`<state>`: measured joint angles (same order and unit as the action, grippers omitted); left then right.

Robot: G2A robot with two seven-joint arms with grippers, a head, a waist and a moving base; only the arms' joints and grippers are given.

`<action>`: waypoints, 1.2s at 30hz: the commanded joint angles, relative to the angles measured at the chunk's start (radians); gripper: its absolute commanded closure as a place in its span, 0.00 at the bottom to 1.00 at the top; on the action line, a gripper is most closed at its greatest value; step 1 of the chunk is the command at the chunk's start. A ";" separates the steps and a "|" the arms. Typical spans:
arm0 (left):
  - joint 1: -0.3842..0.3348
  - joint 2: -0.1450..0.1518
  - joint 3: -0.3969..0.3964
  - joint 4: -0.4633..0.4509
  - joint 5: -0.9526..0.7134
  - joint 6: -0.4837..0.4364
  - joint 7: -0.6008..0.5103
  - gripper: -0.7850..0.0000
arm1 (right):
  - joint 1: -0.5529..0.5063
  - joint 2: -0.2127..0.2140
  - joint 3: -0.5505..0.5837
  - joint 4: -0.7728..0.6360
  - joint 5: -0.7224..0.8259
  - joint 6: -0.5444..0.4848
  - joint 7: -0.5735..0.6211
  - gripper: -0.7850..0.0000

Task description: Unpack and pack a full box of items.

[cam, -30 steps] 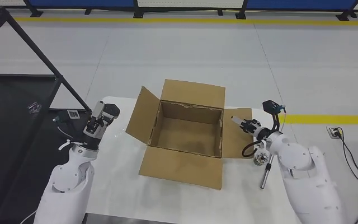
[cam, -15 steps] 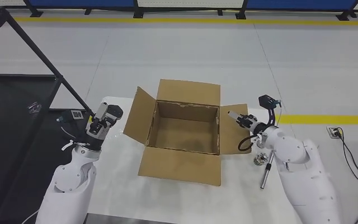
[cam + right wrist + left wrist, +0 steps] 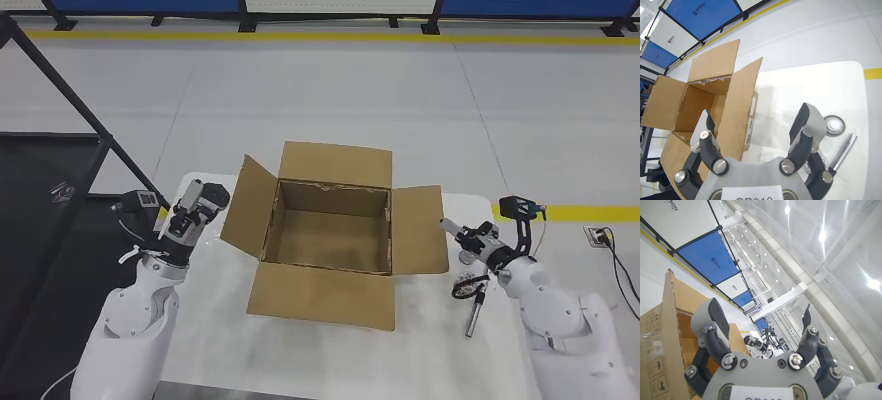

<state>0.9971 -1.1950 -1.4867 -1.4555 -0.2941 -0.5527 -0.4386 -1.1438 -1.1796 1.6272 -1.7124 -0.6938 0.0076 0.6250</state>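
While the box [image 3: 325,240] stands open at the middle of the table [image 3: 230,330], all four flaps spread and its floor looking bare, the risks lie mostly at its sides. The right claw [image 3: 755,113] hangs wide open with nothing in it, just beside the right flap [image 3: 742,106] and above the part of the table toward the right edge. On that part lie a metal rod [image 3: 845,150] and a round clear piece [image 3: 834,125], perhaps a jar or a lid; the view is too poor to tell which.

The rod is round and smooth, so a pinch away from its middle would likely tip it or set it rolling toward the table's right edge. The clear piece lies just beside the rod, and a claw closing on one could knock the other.

Anything carried toward the box has to rise over the right flap, which slants upward. A low path would catch that flap and shove the light, empty-looking box across the table.

The left claw [image 3: 761,311] is also wide open and empty, pointing upward close to the left flap [image 3: 245,205] near the table's left edge. A swing inward from there could fold that flap over the opening or push the box out of place.
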 commanded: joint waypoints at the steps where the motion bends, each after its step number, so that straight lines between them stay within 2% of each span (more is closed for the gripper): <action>1: -0.015 -0.002 0.015 0.009 0.002 0.006 -0.008 0.00 | -0.080 0.005 0.039 -0.056 -0.014 0.000 0.015 0.00; 15: -0.025 -0.003 0.027 0.015 0.001 0.015 -0.024 0.00 | -0.085 0.005 0.032 -0.056 -0.023 -0.007 0.011 0.00; 21: -0.018 -0.002 0.024 0.008 0.005 0.021 -0.012 0.00 | -0.110 0.016 0.031 -0.067 -0.218 0.035 0.015 0.00; 24: 0.000 -0.001 0.012 -0.015 0.012 0.030 0.004 0.00 | -0.132 0.024 0.044 -0.068 -0.312 0.055 0.063 0.00; 28: 0.015 0.000 0.003 -0.029 0.013 0.035 0.010 0.00 | -0.136 0.040 0.073 -0.026 -0.408 -0.014 0.196 0.00; 36: 0.007 -0.001 0.012 -0.027 0.029 0.048 0.013 0.00 | -0.108 0.059 0.105 0.089 -0.474 -0.082 0.351 0.00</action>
<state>1.0071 -1.1953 -1.4769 -1.4835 -0.2655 -0.5060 -0.4242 -1.2559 -1.1227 1.7363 -1.6379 -1.1438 -0.0666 0.9507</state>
